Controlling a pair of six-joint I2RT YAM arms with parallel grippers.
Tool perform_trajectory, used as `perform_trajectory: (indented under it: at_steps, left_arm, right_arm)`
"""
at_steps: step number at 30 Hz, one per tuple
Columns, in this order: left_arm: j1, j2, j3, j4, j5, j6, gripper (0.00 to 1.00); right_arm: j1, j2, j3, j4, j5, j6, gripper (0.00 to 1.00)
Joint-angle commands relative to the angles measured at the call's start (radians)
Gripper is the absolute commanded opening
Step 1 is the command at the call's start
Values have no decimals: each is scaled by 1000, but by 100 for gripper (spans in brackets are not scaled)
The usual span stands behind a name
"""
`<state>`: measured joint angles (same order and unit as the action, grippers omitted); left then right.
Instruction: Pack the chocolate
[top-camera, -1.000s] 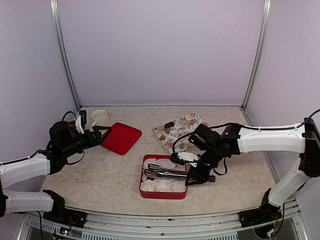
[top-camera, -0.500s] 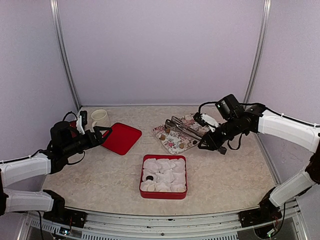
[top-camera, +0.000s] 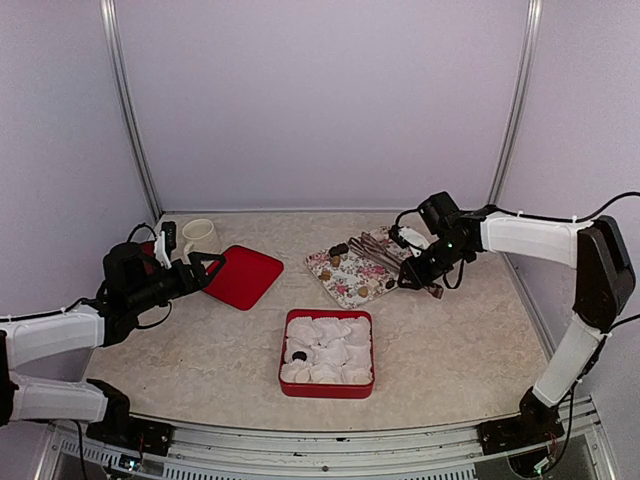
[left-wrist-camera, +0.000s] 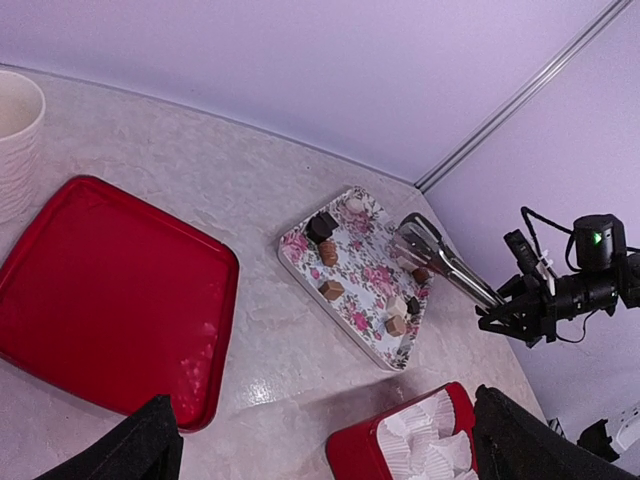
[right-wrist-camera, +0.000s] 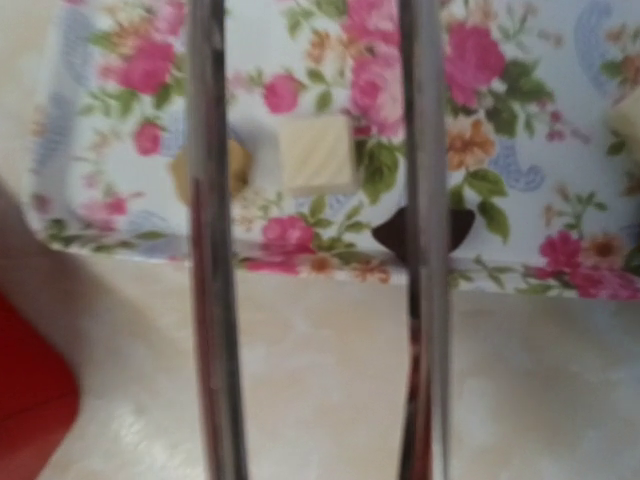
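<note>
**Lining up tongs over the chocolate**

Clamped on the handle end of metal tongs, the right gripper hangs at the right side of the flowered tray, which sits right of centre toward the table's far edge. The loose chocolate lies scattered on that tray. The tongs' long axis runs from the gripper across the tray toward the far left corner, blades standing apart. In the right wrist view a cream piece lies between the blades, close to the tray's rim. A tan piece is half hidden by the left blade, a dark piece by the right. That view is blurred, so whether the tips touch the tray I cannot tell. The cream piece looks the one to pinch next.

The red box of paper cups sits at the middle of the near edge, well apart from the tray, with one dark chocolate already in a cup on its left side. The left gripper, fingers spread wide and empty, hovers near the left edge beside the red lid and mug, so the right arm is much the nearer. Plain lilac walls close the pale marbled table on three sides.
</note>
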<state>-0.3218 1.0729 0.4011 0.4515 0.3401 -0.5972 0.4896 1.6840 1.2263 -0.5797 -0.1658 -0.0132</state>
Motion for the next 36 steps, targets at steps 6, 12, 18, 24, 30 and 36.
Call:
perform_trajectory:
  at_steps: [6, 12, 18, 24, 30, 36]
  left_arm:
    - [7, 36, 26, 54, 13, 14, 99]
    - [9, 42, 25, 60, 15, 19, 99]
    - [16, 43, 16, 64, 19, 20, 99]
    - [21, 59, 12, 83, 29, 15, 99]
    - [29, 60, 4, 85, 32, 16, 99]
    - [37, 63, 1, 92, 40, 17, 99]
  right_arm:
    - [-14, 132, 97, 110, -1, 36, 34]
    - [-14, 239, 204, 92, 5, 31, 34]
    - [-14, 316, 287, 71, 6, 24, 35]
    - [-13, 377, 350, 62, -1, 23, 35]
    - [-11, 414, 371, 47, 7, 13, 35]
    - [-6, 434, 369, 36, 14, 4, 35]
